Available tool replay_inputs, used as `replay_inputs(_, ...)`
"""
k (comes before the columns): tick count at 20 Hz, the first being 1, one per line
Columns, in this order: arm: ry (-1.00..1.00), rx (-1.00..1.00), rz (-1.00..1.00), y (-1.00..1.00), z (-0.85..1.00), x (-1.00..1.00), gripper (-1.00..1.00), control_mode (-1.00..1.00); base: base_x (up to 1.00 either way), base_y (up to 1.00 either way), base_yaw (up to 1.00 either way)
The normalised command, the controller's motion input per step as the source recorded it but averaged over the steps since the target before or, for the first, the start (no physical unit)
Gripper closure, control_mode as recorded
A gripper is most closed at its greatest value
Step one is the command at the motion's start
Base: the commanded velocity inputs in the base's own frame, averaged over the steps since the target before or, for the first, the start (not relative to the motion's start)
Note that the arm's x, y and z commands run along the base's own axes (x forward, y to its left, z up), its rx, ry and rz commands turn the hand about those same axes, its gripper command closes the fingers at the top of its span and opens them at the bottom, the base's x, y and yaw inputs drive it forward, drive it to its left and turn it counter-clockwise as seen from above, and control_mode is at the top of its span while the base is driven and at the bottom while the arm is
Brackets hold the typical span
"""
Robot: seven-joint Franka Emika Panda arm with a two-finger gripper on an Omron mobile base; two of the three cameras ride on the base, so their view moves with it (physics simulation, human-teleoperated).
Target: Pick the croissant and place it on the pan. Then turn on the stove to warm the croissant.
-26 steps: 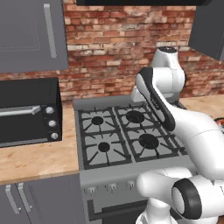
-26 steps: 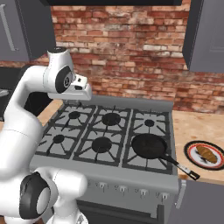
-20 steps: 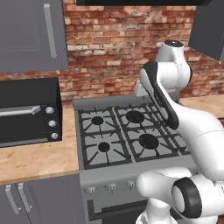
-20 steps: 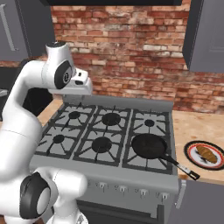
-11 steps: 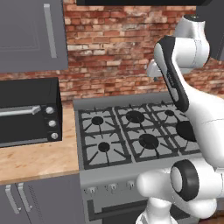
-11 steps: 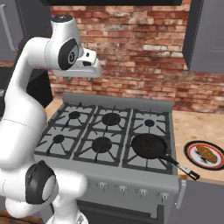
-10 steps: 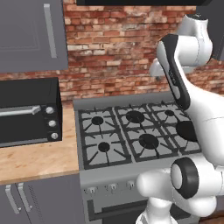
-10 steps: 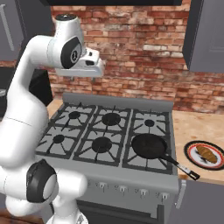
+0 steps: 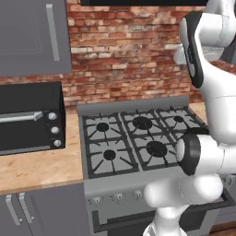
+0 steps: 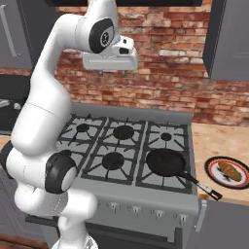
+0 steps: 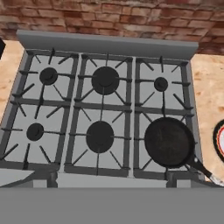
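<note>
On the counter to the right of the stove (image 10: 126,146), the croissant (image 10: 232,171) lies on a red-rimmed plate (image 10: 212,171), so nothing of the task looks done: pickup, placing and lighting the burner all remain. The pan (image 10: 166,162) sits empty on the front right burner, handle pointing toward the plate. The gripper (image 10: 111,74) hangs high above the stove's middle, toward the front, holding nothing; whether its fingers are spread cannot be told. The hand view cuts off most of the plate.
</note>
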Motion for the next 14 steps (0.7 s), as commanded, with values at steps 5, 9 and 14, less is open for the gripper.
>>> replay_inputs(5, 0.19, -0.03, 0.0, 0.16, 0.49, 0.54, -1.0, -1.0, 0.0, 0.0, 0.0)
replay_inputs(9, 0.32, -0.03, 0.01, 0.03, 0.11, 0.21, -1.0, -1.0, 0.0, 0.0, 0.0)
replay_inputs(14, 0.34, -0.17, 0.11, -0.36, -0.67, -0.04, -1.0, -1.0, 0.0, 0.0, 0.0)
